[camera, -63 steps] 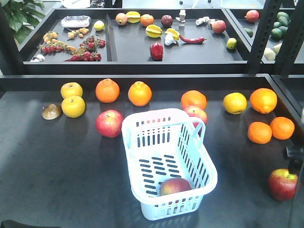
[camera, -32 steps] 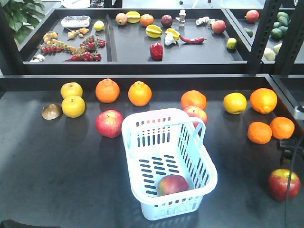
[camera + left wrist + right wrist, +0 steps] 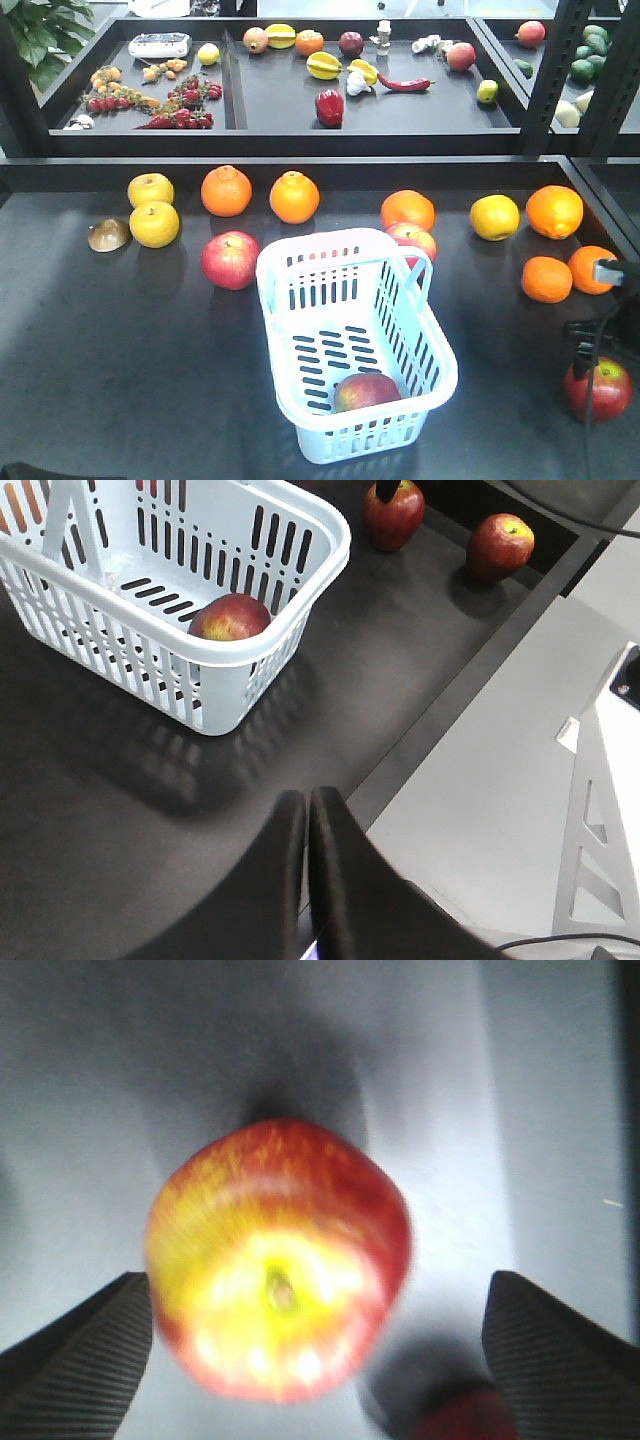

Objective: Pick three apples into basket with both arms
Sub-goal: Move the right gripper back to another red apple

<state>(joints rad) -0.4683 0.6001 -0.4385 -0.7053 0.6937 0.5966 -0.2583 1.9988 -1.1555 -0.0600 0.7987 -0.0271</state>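
The pale blue-white basket (image 3: 280, 320) stands mid-table with one red apple (image 3: 366, 391) lying in its near end; the left wrist view shows the basket (image 3: 330, 542) and that apple (image 3: 230, 618) too. Another apple (image 3: 600, 388) rests at the table's right edge. My right gripper (image 3: 590, 352) hangs just over it, open, and this apple (image 3: 278, 1260) sits stem-up between the ribbed fingers (image 3: 90, 1350), untouched on both sides. My left gripper (image 3: 307, 805) is shut on nothing above the table's front edge, near the basket's corner. Two apples (image 3: 393, 515) (image 3: 500, 545) lie beyond it.
Brighter red apples (image 3: 230, 260) (image 3: 412, 240) flank the basket's far end. Oranges (image 3: 546, 279) and yellow fruit (image 3: 495, 217) line the back of the table. A raised shelf (image 3: 300, 140) of produce stands behind. A dark post (image 3: 550, 70) rises at the right.
My right gripper has shifted left and come down over the apple at the right edge. The apple in the basket rolled slightly. The basket has not moved.
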